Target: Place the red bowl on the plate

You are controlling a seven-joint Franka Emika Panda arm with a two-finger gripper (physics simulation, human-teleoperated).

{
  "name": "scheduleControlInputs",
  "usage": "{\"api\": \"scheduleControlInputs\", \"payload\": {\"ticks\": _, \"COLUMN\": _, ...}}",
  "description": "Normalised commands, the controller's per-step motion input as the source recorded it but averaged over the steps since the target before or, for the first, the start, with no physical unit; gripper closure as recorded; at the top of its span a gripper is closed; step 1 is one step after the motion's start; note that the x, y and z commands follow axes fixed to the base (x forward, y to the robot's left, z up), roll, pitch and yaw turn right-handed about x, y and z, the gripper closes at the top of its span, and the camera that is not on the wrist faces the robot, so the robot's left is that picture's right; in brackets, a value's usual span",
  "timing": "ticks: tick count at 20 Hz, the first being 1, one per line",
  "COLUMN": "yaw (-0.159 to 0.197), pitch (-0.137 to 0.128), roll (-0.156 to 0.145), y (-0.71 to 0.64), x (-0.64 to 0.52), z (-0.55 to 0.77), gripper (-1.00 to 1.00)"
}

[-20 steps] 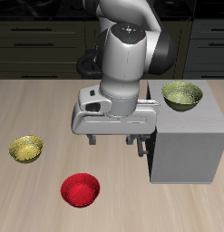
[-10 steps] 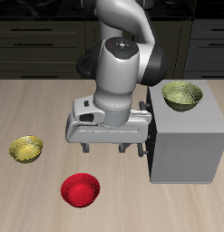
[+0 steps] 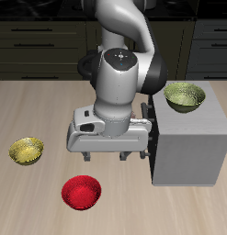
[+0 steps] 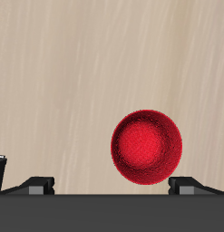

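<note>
Exterior view
Red bowl count: one red bowl (image 3: pixel 81 193) is sitting at the lower middle of the frame, on the bare counter (image 3: pixel 32 110), upright and touching nothing.
Yellow-green bowl count: two are showing; one yellow-green bowl (image 3: pixel 27 151) is resting on the counter at the left edge, the other yellow-green bowl (image 3: pixel 184 96) is sitting on top of the grey box (image 3: pixel 188 147) at the right.
Plate: none is showing in this view.
Arm: one white arm (image 3: pixel 124 78) is filling the middle of the frame, its wide grey head hanging above the counter just up and right of the red bowl.
Fingers (image 3: pixel 118 156): dark tips are peeking under the head; I cannot tell from here whether they are spread or closed.
Surface: pale wood-grain counter.
Room: dark cabinet fronts (image 3: pixel 37 37) with drawer handles are running across the top of the frame.

Wrist view
Red bowl (image 4: pixel 147 146): one, seen from above with its speckled inside showing, lying free on the wood.
Fingers (image 4: pixel 36 184): the two tips are standing far apart, released, holding nothing; the bowl is lying between them, nearer one tip.
</note>
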Motion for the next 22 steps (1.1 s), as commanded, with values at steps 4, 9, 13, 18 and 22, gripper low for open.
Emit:
{"api": "scheduleControlInputs", "payload": {"ticks": 4, "yaw": 0.023, "pitch": 0.002, "roll": -0.007, "y": -0.07, "x": 0.06, "z": -0.26, "gripper": -1.00}}
{"api": "scheduleControlInputs", "payload": {"ticks": 9, "yaw": -0.001, "pitch": 0.023, "roll": 0.004, "y": -0.02, "x": 0.03, "z": -0.27, "gripper": -1.00}}
{"api": "scheduleControlInputs", "payload": {"ticks": 13, "yaw": 0.000, "pitch": 0.020, "roll": -0.005, "y": -0.03, "x": -0.01, "z": -0.25, "gripper": -1.00}}
{"api": "scheduleControlInputs", "payload": {"ticks": 18, "yaw": 0.004, "pitch": 0.010, "roll": -0.011, "y": -0.06, "x": -0.01, "z": -0.21, "gripper": -1.00}}
{"api": "scheduleControlInputs", "payload": {"ticks": 22, "yaw": 0.016, "pitch": 0.015, "roll": -0.010, "y": -0.07, "x": 0.00, "z": -0.20, "gripper": -1.00}}
